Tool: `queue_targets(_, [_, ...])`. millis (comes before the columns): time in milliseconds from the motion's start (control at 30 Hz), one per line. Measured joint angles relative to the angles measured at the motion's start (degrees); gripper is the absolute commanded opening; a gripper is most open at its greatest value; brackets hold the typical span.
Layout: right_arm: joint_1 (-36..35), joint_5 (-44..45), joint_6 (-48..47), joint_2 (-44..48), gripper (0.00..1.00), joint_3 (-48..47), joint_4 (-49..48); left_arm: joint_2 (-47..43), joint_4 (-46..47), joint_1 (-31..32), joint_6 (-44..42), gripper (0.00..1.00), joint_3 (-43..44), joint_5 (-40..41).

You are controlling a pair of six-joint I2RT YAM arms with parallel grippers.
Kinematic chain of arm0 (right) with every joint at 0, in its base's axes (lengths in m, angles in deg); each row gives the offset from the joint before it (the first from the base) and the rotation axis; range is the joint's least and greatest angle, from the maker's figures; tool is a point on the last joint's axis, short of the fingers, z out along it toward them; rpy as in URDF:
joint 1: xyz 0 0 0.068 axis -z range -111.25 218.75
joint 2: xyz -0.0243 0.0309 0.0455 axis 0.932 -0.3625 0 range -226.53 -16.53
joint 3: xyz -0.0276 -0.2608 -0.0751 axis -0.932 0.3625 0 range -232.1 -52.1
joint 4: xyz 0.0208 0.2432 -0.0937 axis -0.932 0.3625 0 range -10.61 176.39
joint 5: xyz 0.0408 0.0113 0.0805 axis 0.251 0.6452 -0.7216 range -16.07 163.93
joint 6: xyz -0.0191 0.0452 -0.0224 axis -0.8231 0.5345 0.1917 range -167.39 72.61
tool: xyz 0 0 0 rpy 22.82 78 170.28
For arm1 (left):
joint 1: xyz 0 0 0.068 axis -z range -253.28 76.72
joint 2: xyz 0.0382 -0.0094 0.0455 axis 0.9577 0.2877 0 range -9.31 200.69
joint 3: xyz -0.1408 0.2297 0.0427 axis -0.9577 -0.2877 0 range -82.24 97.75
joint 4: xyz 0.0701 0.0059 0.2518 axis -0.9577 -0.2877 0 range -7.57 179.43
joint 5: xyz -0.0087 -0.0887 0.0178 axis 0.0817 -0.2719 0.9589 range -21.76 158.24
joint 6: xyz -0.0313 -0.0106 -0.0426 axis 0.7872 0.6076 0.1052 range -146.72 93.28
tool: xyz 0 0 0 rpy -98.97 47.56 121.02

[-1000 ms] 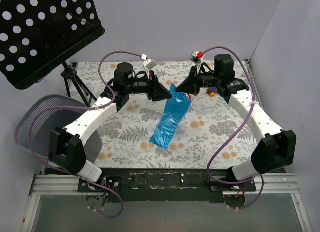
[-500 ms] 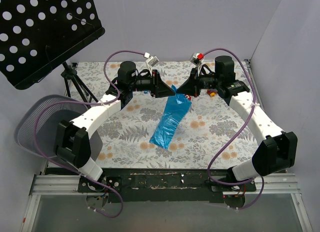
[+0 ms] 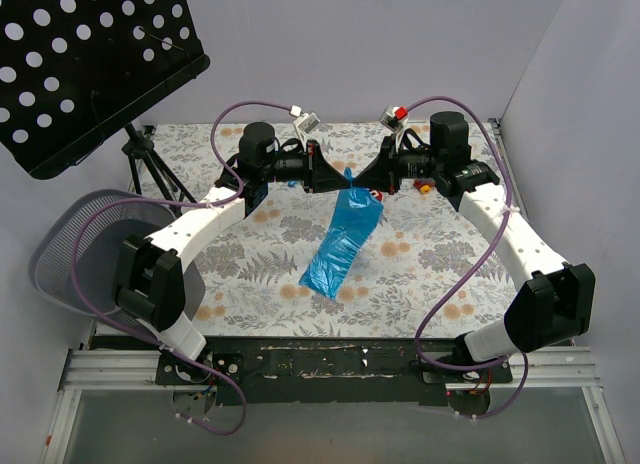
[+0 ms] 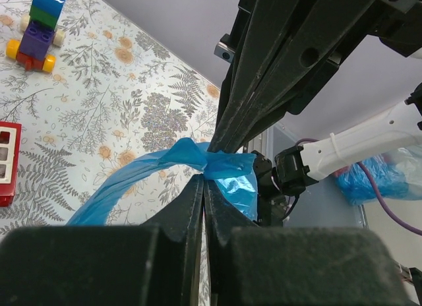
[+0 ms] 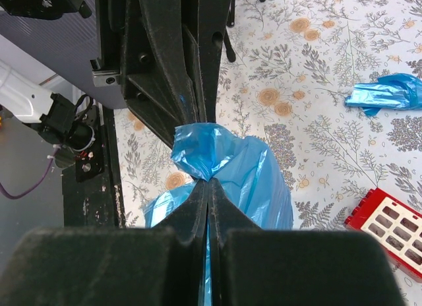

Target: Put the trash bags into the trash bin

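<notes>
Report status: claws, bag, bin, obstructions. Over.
Both shut: left claw and right claw pinch blue bag at its far end, tip to tip. Bag not in trash bin; bin far left. Beside bin, music stand; red block near bag.

From the trash bag (image 3: 342,234), the trash bin (image 3: 70,249) lay at nine o'clock behind the left arm (image 3: 190,229); the music stand (image 3: 100,84) overhung ten o'clock, possibly narrowing that route.

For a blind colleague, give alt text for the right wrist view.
The right gripper, entering from below, and the left gripper, from above, both pinch the bunched end of the blue trash bag. A red block lies on the floral table, lower right.
</notes>
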Motion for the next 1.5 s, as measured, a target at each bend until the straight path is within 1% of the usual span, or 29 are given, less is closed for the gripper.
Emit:
queue_targets(467, [2.67,0.04,0.11,0.0,0.01,-0.04,0.48,-0.83,-2.78,-0.04,-2.75,0.0,-0.96,3.58])
queue_targets(500, [2.67,0.04,0.11,0.0,0.01,-0.04,0.48,-0.9,-2.67,-0.04,-2.75,0.13,-0.98,3.41])
queue_targets(533, [2.67,0.04,0.11,0.0,0.01,-0.04,0.48,-0.9,-2.54,-0.04,-2.75,0.34,-0.98,2.86])
queue_targets(567, [2.67,0.04,0.09,0.0,0.01,-0.04,0.48,-0.92,-2.19,-0.04,-2.4,0.45,-0.98,2.25])
queue_targets(633, [2.67,-0.02,0.11,0.0,0.01,-0.04,0.48,-0.96,-1.31,-0.04,-2.32,0.5,-0.98,1.7])
queue_targets(667, [2.67,-0.07,0.09,0.0,0.01,-0.04,0.48,-0.96,-1.11,-0.04,-1.57,0.5,-0.98,1.79])
queue_targets(767, [2.67,-0.24,0.13,0.0,0.01,-0.04,0.46,-0.96,-0.76,-0.02,-0.48,0.49,-0.96,1.88])
queue_targets(967, [2.4,-0.85,0.15,0.0,0.01,-0.04,0.48,-0.26,0.7,0.13,0.85,0.4,0.26,1.2])
queue_targets(1200, [1.99,-1.75,0.61,0.0,0.01,-0.02,0.42,1.9,2.51,0.39,1.68,0.39,1.84,0.55])
queue_targets(1233, [1.9,-1.81,0.81,0.0,0.01,-0.02,0.39,2.05,2.71,0.44,1.73,0.38,1.84,0.39])
queue_targets(1267, [1.86,-1.9,1.03,0.0,0.01,-0.02,0.37,2.25,2.86,0.5,1.75,0.34,1.84,0.31])
queue_targets(1333, [1.73,-2.1,1.25,0.0,0.01,-0.02,0.37,2.47,2.86,0.63,1.7,0.22,1.84,0.11])
queue_targets(1367, [1.66,-2.16,1.29,0.0,0.01,-0.02,0.35,2.51,2.91,0.68,1.75,0.14,1.84,-0.11])
queue_targets(1400, [1.6,-2.29,1.4,0.0,0.01,-0.02,0.37,2.51,3.02,0.72,1.77,0.03,1.84,-0.42])
queue_targets(1433, [1.6,-2.36,1.44,0.0,0.01,-0.02,0.37,2.51,3.23,0.72,1.75,0.0,1.84,-0.83])
queue_targets(1500, [1.6,-2.71,1.62,0.0,0.01,0.0,0.33,2.51,3.56,0.76,1.6,0.0,1.88,-1.64])
